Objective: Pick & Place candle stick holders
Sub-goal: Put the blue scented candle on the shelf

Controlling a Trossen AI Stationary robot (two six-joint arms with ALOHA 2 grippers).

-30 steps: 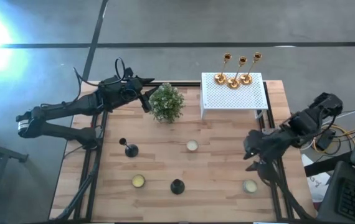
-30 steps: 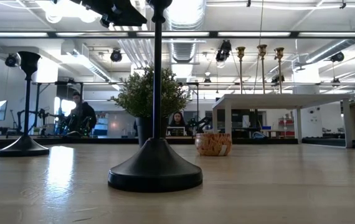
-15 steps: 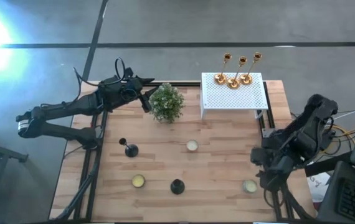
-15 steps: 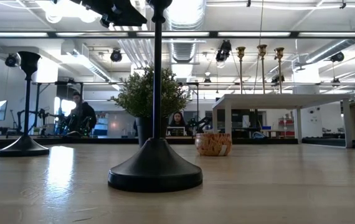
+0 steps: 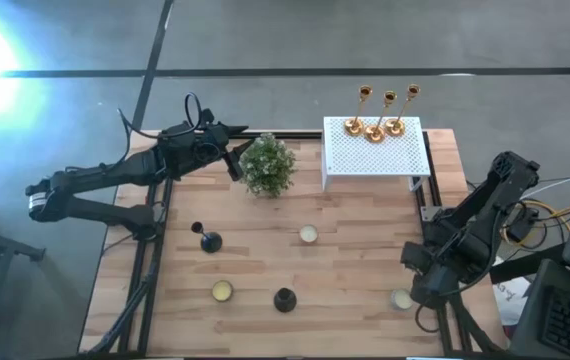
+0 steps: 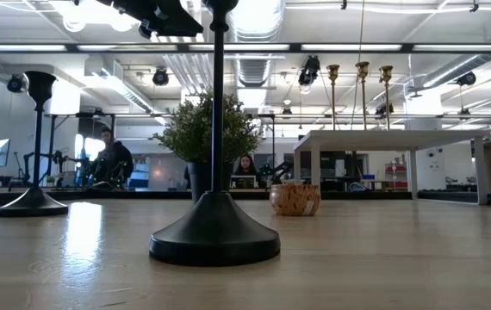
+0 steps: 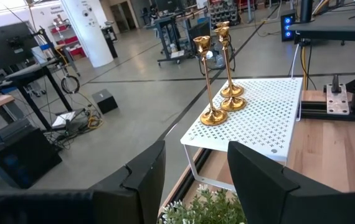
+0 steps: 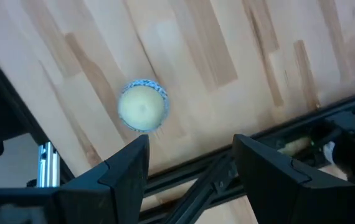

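the right claw (image 5: pixel 420 290) hangs with fingers apart and empty over a small candle (image 8: pixel 142 107). the black holders (image 5: pixel 284 299) wait beside it, the gold holders (image 5: pixel 374 128) far off. the left claw (image 5: pixel 233 160) rests apart near the plant (image 5: pixel 267 165).

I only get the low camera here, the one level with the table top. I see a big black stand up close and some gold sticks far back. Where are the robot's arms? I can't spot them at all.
Observer: The left gripper hangs at the table's far edge beside the potted plant, fingers apart and empty.
Operator: And the other arm?
Observer: The right gripper is over the table's near right corner, open, looking down on a small round candle cup.
Operator: How many gold sticks are there?
Observer: Three gold candle stick holders, standing on the white perforated box.
Operator: Is the black one alone?
Observer: No, two black candle stick holders: one near the front edge, another further left.
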